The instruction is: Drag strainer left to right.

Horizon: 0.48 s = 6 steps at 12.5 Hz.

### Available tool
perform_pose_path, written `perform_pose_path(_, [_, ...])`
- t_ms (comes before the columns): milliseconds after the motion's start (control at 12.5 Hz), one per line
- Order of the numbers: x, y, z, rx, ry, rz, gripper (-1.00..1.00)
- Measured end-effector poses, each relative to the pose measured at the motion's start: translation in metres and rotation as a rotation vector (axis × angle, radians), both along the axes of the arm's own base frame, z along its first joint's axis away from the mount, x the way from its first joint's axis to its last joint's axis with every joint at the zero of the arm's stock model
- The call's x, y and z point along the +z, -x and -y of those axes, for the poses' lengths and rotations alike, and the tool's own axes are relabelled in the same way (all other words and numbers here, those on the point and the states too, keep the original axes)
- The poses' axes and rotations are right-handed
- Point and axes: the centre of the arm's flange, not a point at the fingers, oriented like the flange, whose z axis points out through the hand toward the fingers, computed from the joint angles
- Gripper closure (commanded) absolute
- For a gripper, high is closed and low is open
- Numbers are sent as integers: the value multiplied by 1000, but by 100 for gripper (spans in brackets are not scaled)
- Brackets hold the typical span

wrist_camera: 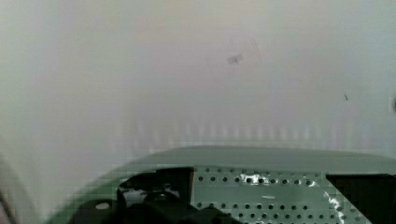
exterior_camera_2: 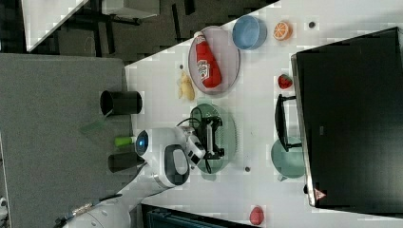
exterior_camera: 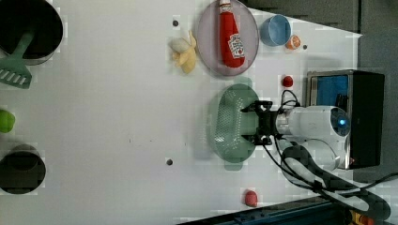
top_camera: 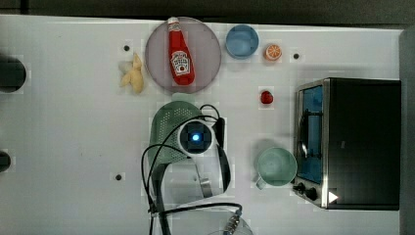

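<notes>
White desk (top_camera: 73,122) carries the strainer (exterior_camera: 225,124); the gripper (exterior_camera: 256,123) is down inside it, fingers apart, already dragging it by its right wall. Stay low and keep dragging steadily, avoiding the mug (top_camera: 276,166).

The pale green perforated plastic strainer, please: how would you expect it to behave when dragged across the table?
The pale green perforated plastic strainer looks thin-walled, so probably light and fairly stiff. On the smooth white table it should slide easily. Its broad, shallow shape suggests tipping is unlikely.
</notes>
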Motion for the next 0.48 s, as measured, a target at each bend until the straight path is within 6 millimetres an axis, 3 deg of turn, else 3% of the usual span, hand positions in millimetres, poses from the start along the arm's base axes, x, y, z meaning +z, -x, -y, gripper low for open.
perform_pose_path(480, [-5,-1,71,5,40,-29,-100])
